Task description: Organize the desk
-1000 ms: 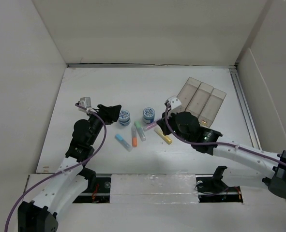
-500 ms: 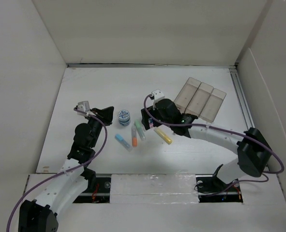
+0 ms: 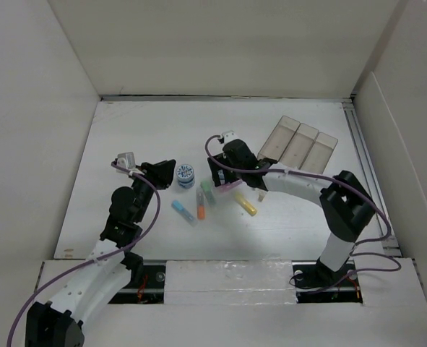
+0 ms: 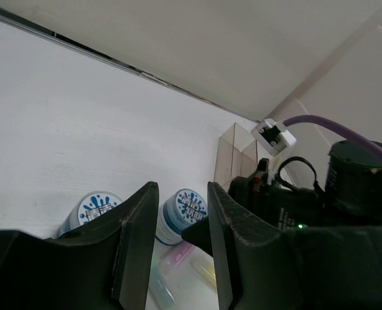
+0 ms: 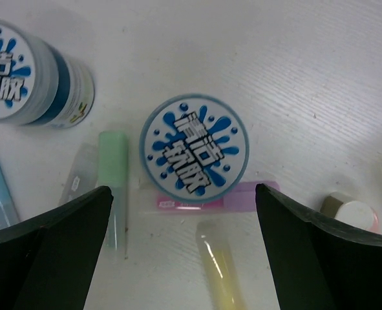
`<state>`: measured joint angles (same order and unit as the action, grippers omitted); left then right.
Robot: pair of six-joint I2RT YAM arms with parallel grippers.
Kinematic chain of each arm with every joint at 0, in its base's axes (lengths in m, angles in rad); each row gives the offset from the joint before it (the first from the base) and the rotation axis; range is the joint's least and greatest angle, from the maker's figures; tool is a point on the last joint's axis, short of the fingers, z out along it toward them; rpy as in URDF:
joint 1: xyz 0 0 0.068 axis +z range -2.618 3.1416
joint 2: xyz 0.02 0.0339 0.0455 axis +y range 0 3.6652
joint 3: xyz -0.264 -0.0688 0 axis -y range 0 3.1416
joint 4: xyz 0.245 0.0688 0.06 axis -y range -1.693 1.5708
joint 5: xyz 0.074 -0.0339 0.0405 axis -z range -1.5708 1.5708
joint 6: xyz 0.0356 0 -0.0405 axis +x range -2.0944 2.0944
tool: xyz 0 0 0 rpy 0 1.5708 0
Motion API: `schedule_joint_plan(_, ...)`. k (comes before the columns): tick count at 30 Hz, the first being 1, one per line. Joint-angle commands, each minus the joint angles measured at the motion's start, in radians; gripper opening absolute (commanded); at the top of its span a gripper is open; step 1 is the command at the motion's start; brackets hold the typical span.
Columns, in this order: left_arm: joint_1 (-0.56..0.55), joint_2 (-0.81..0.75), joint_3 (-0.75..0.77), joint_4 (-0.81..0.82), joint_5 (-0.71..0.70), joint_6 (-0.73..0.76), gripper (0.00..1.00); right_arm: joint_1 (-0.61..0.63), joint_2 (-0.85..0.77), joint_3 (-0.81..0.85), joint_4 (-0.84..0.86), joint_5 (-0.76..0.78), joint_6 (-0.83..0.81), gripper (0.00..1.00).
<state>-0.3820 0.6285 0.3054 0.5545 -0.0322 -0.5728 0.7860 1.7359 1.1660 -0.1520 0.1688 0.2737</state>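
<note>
On the white desk (image 3: 148,130) stand two blue-lidded tubs, one (image 3: 186,175) in plain sight. My left gripper (image 3: 167,172) hovers just left of it, jaws a narrow gap apart with nothing between them (image 4: 181,191). The other tub (image 5: 194,153) sits under my right gripper (image 3: 220,178), which hangs wide open above it (image 5: 183,194). Markers lie in front of the tubs: blue (image 3: 184,212), orange (image 3: 200,207), green (image 3: 208,194), pink (image 3: 229,188) and yellow (image 3: 246,204).
A clear three-compartment tray (image 3: 300,148) rests at the back right. A small white-capped item (image 5: 352,212) lies right of the pink marker. White walls (image 3: 32,108) close in the desk, and the right arm (image 3: 300,186) stretches across its middle.
My right arm has swung left from beside the yellow marker to above the right tub, and its jaws have opened wide. My left gripper's jaws have narrowed; it has hardly moved.
</note>
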Motion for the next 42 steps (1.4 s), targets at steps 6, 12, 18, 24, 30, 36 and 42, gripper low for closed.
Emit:
schedule_joint_plan(6,-0.017,0.002,0.018,0.027,0.021,0.001,0.32,-0.013,0.116,0.136,0.011,0.055,-0.005,0.9)
schedule_joint_plan(12,-0.017,0.004,0.024,0.024,0.026,0.004,0.33,-0.013,0.186,0.195,0.008,0.109,-0.007,0.66)
schedule_joint_plan(18,-0.026,-0.004,0.021,0.027,0.026,0.002,0.33,-0.036,0.047,0.205,0.043,0.208,-0.024,0.52)
schedule_joint_plan(24,-0.035,-0.009,0.029,0.018,0.026,0.002,0.33,-0.25,-0.056,0.207,0.028,0.144,-0.005,0.5)
schedule_joint_plan(30,-0.044,-0.023,0.026,0.018,0.026,0.005,0.33,-0.41,-0.093,0.193,0.037,0.135,-0.004,0.5)
schedule_joint_plan(36,-0.044,-0.015,0.034,0.013,0.026,0.007,0.33,-0.54,-0.012,0.279,0.031,0.064,-0.014,0.5)
schedule_joint_plan(42,-0.054,-0.03,0.027,0.015,0.025,0.01,0.33,-0.582,0.076,0.366,0.025,0.026,-0.037,0.51)
